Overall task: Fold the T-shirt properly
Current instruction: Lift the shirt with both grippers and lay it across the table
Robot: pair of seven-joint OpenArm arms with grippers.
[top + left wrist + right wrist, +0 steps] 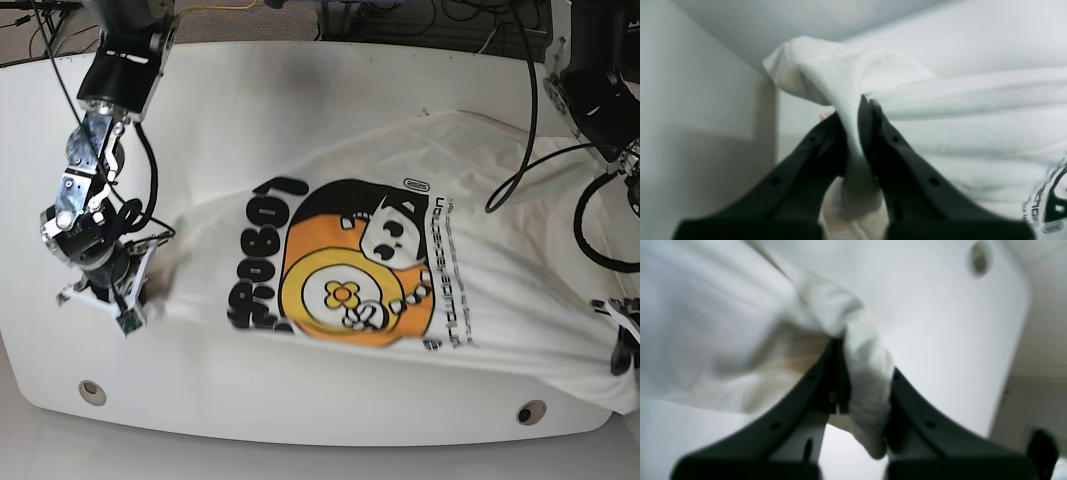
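Cream T-shirt [400, 250] stretched | left gripper [857, 110], right gripper [860, 380] pinch opposite edges

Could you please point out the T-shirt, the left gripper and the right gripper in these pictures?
T-shirt [500, 270]: base view, plain cloth right of the print.
Left gripper [853, 110]: left wrist view, between the fingertips pinching cloth.
Right gripper [862, 373]: right wrist view, between the fingertips, on the bunched cloth.

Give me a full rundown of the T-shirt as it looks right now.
The off-white cotton T-shirt with black lettering and an orange print is held print-up and wrinkled above the white table by its near edge, stretched between the two arms. The left gripper is shut on a bunch of its fabric at one end, the right gripper on the other. Its far edge lies loosely rumpled.
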